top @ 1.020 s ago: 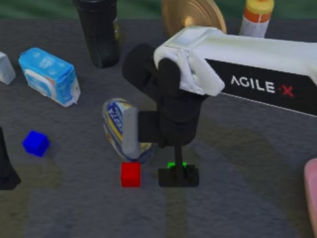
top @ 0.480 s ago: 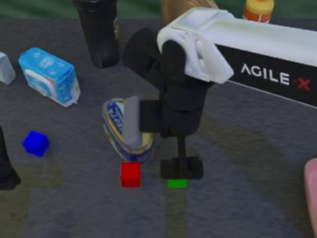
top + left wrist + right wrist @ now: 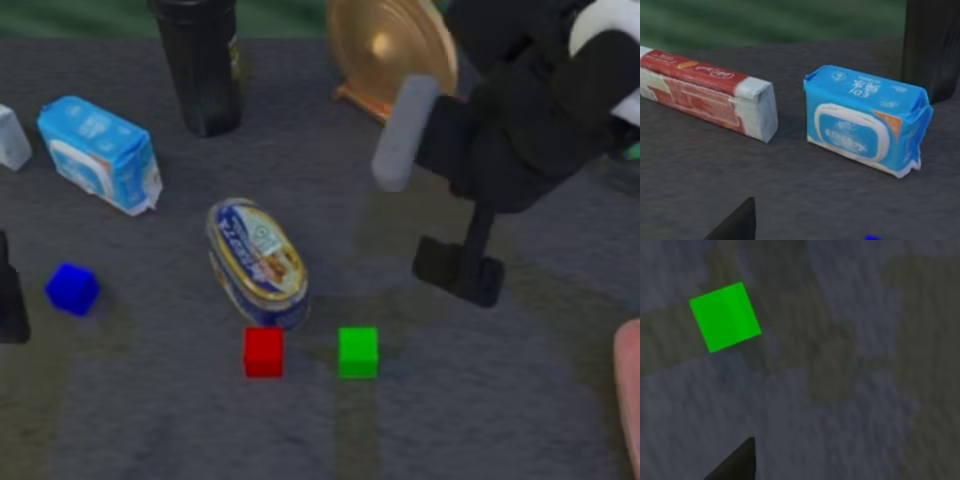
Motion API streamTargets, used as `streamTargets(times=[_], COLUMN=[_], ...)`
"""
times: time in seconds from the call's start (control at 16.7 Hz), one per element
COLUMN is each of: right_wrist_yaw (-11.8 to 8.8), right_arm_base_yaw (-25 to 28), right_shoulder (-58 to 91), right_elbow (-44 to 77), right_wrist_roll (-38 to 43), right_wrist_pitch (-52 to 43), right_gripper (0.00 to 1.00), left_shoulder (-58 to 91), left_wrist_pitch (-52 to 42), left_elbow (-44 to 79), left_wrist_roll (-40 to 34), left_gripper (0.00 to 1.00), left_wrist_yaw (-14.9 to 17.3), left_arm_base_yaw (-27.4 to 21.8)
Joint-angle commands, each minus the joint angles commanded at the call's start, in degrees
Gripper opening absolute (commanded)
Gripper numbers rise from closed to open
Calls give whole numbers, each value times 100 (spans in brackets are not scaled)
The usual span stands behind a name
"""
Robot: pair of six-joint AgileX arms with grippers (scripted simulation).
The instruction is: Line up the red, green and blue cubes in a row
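Dim, even light falls from above; soft blurred shadows pool on the tabletop (image 3: 150,420) around the oval tin (image 3: 257,262), a bright glare spot sits on the gold disc (image 3: 390,45) behind it, and edges look soft throughout

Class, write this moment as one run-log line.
small bright red cube and green cube: side by side | deep blue cube: apart, left | right end effector: raised, empty

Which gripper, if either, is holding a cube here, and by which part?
Neither. The right gripper hangs clear of the green cube, which sits free on the table beside the red cube; the left gripper holds nothing visible.
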Motion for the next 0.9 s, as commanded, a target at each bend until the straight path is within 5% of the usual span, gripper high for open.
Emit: streamTargets(times=[0.42,0.9], right_wrist_yaw=[-60,99], right_arm_base_yaw=[-1496,-2947], right_shoulder=[-3888,-8181], right_elbow=[-3423,-6950], right_wrist_roll=[1384,2893], right_wrist_pitch=[2135,4406], right_gripper=[100,100], left_shoulder=[3963,7544], left_wrist_pitch=[-2125,-4122], left_elbow=[2555,5098], left_wrist_roll=[580,1141], left_gripper=[100,100], left_wrist_yaw=[-12,-8], left_arm_base_yaw=[-126,-264])
